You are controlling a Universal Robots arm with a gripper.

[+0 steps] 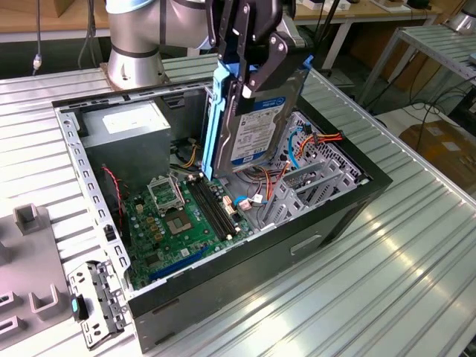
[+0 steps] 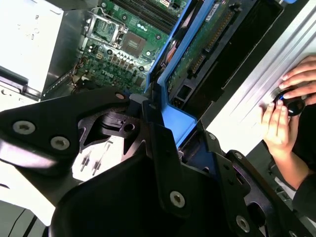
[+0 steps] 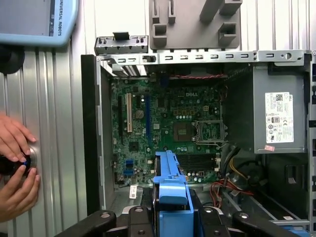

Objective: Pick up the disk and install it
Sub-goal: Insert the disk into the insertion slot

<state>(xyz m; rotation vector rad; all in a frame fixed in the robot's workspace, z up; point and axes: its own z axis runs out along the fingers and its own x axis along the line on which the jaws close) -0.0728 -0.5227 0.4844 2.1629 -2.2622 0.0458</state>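
The disk (image 1: 258, 128), black and silver with a white and blue label and blue side rails, hangs on edge above the open computer case (image 1: 260, 249). My gripper (image 1: 249, 80) is shut on its upper end, black fingers clamped on both faces. The disk's lower end is over the gap between the motherboard (image 1: 178, 216) and the metal drive cage (image 1: 312, 186). In the first wrist view the blue rail (image 3: 170, 182) sits between my fingers, above the motherboard (image 3: 168, 128). The second wrist view looks along the disk's green circuit side (image 2: 202, 44).
A grey power-supply box (image 1: 126, 126) fills the case's back corner. Red, orange and blue cables (image 1: 309, 141) lie by the cage. A person's hands (image 3: 15, 163) rest on a device on the table beside the case. Grey fixtures (image 1: 30, 275) and a loose bracket (image 1: 93, 301) lie outside.
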